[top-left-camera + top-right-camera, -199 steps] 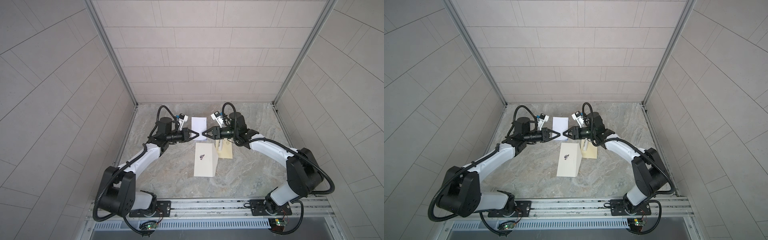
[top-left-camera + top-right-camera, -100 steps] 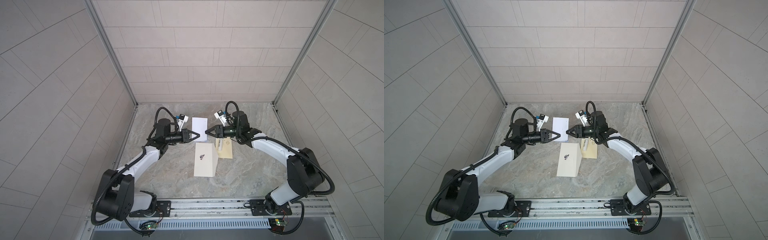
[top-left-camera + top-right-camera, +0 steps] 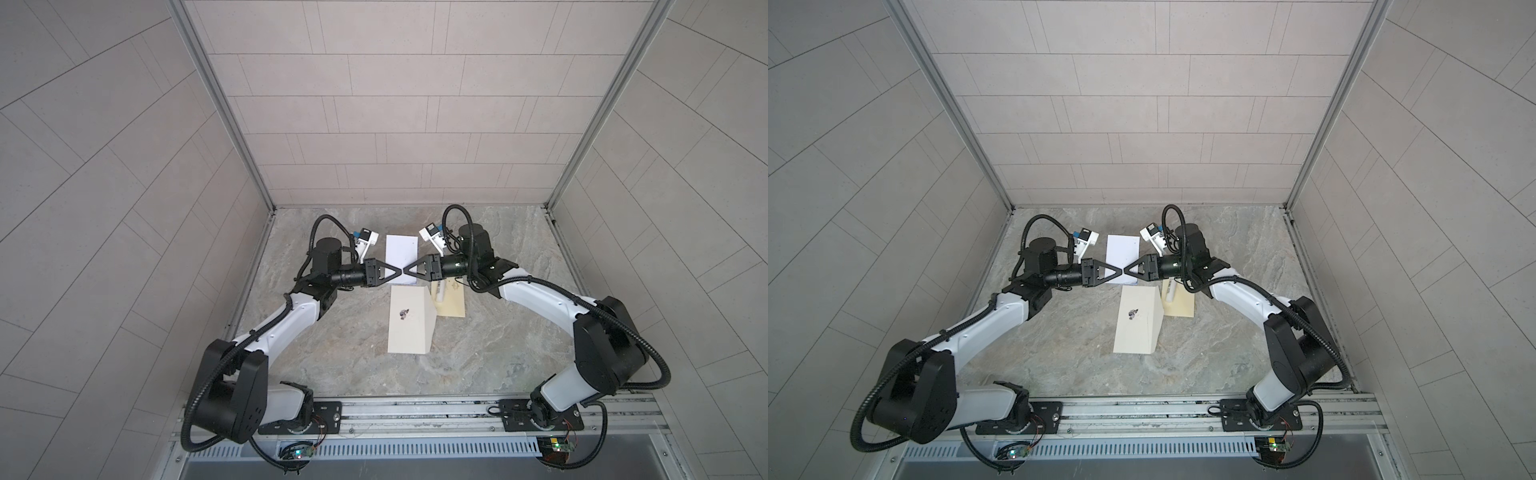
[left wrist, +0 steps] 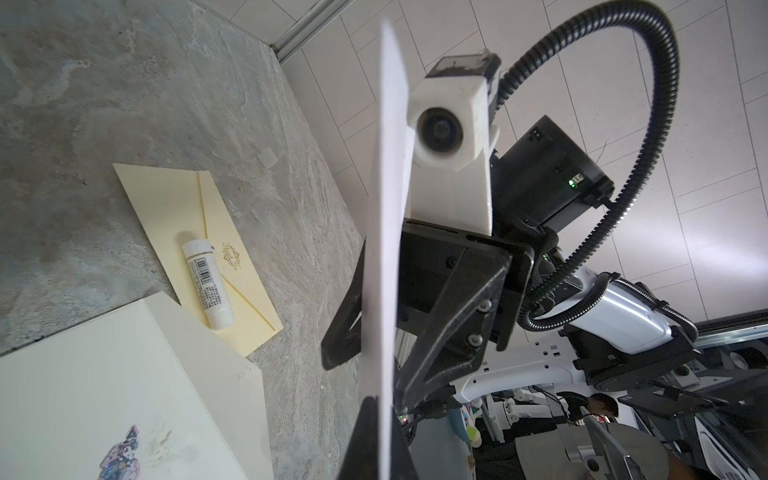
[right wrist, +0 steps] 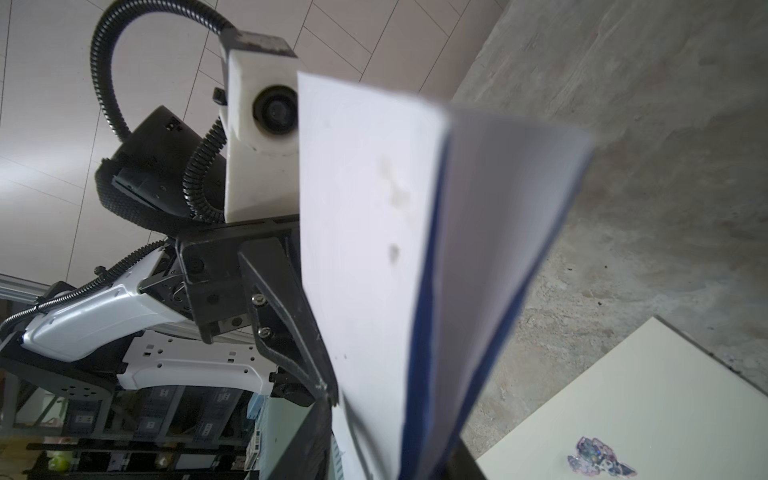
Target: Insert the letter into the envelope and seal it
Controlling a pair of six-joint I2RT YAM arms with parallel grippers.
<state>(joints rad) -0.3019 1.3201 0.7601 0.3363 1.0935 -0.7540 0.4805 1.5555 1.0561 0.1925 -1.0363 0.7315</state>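
Note:
The white folded letter (image 3: 401,253) (image 3: 1122,253) hangs in the air above the table's back half, held by one edge. My left gripper (image 3: 399,272) (image 4: 380,449) is shut on that edge, the sheet (image 4: 384,208) running thin between its fingers. My right gripper (image 3: 406,272) (image 4: 365,378) faces it tip to tip, its jaws apart on either side of the letter's splayed layers (image 5: 365,249). The cream envelope (image 3: 451,301) (image 4: 166,195) lies flat on the table below my right gripper, flap side up.
A white glue stick (image 3: 439,293) (image 4: 206,286) lies on the envelope. A cream wedge-shaped block with a small sticker (image 3: 409,320) (image 5: 644,395) stands beside the envelope, toward the front. Tiled walls close in the back and both sides.
Both grippers have moved toward each other until their tips meet at the letter's edge. The right gripper's jaws have come round the letter and narrowed.

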